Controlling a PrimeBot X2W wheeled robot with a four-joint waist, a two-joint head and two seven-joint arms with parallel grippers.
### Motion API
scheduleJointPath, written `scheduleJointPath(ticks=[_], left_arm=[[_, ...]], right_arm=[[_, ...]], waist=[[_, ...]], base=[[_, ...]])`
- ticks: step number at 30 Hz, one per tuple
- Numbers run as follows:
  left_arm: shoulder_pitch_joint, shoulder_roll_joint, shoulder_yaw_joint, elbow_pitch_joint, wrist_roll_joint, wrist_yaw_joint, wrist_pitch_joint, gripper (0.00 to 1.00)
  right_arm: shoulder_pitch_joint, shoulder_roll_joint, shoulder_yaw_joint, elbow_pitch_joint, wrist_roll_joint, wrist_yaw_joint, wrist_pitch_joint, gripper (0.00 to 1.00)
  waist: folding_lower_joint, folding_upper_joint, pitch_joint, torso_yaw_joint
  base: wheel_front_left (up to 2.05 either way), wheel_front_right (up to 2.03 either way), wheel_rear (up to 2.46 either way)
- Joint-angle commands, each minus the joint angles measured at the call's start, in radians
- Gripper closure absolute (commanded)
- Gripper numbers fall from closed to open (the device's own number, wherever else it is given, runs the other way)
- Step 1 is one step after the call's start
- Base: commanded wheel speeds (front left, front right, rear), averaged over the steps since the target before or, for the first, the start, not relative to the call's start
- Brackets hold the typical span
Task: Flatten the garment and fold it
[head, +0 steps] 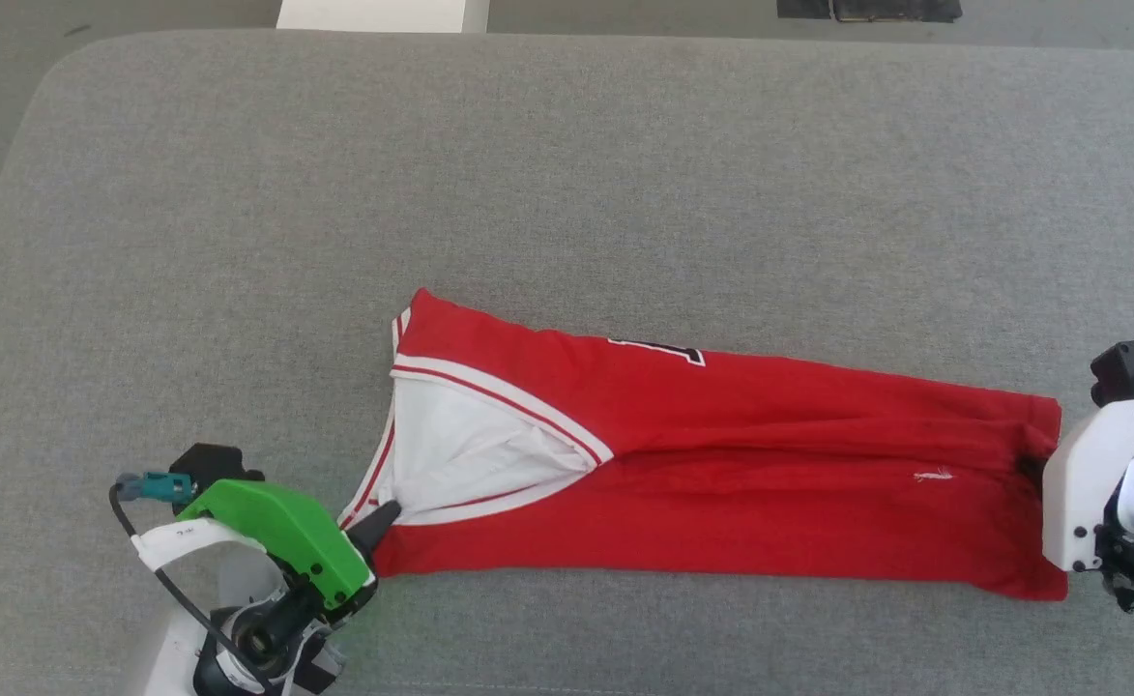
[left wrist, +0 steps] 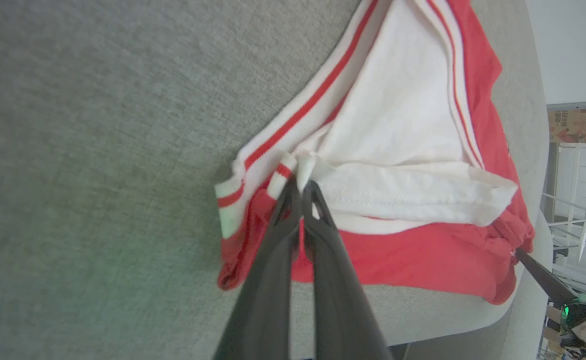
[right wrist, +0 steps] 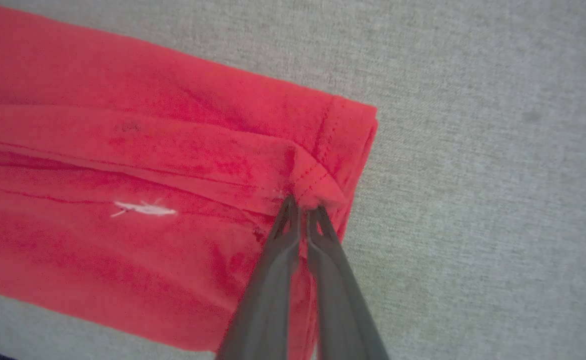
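Observation:
The red jersey (head: 721, 464) lies folded lengthwise as a long band across the grey surface, its white inside and striped trim showing at the left end. My left gripper (head: 383, 517) is shut on the striped trim (left wrist: 300, 170) at the jersey's near-left corner. At the right end my right gripper (head: 1035, 469) is shut on a fold of the red hem (right wrist: 315, 190). In the left wrist view the jersey (left wrist: 422, 250) stretches away toward the right gripper's dark finger (left wrist: 542, 275). The right wrist view shows the jersey (right wrist: 123, 175) creased, with a small white mark (right wrist: 143, 208).
The grey padded surface (head: 567, 174) spreads wide behind and to both sides of the jersey. Its rounded far-left corner (head: 54, 68) meets the floor. A white object (head: 383, 14) and a dark one (head: 866, 10) sit beyond the far edge.

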Motion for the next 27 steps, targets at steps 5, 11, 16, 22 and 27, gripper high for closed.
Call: scheduleJointPath(ticks=[5,11,16,22,27], left_arm=[[-0.005,0.024,0.009,0.025,0.024,0.011,-0.024,0.0],[-0.032,0.077,0.018,-0.037,0.058,0.026,-0.019,0.0],[-0.075,0.108,0.022,-0.116,0.102,0.03,-0.046,0.0],[-0.127,0.134,0.031,-0.161,0.261,-0.069,-0.326,0.0],[-0.116,0.124,0.003,-0.105,0.377,-0.137,-0.558,0.0]], right_arm=[[0.015,0.018,-0.001,0.008,0.021,-0.002,-0.047,0.0],[0.031,0.004,-0.02,-0.043,0.051,-0.002,-0.068,0.0],[0.069,-0.007,-0.073,-0.112,0.072,-0.002,-0.049,0.0],[0.112,0.009,-0.162,-0.17,0.075,-0.002,0.0,0.0],[0.134,0.003,-0.18,-0.162,0.078,-0.002,0.05,0.0]], waist=[[0.0001,-0.0001,-0.047,-0.009],[0.0001,-0.0001,-0.122,-0.015],[0.0001,-0.0001,-0.16,-0.014],[0.0001,-0.0001,-0.16,-0.018],[0.0001,-0.0001,-0.139,-0.013]], base=[[0.0,0.0,0.0],[0.0,0.0,0.0],[0.0,0.0,0.0],[0.0,0.0,0.0],[0.0,0.0,0.0]])
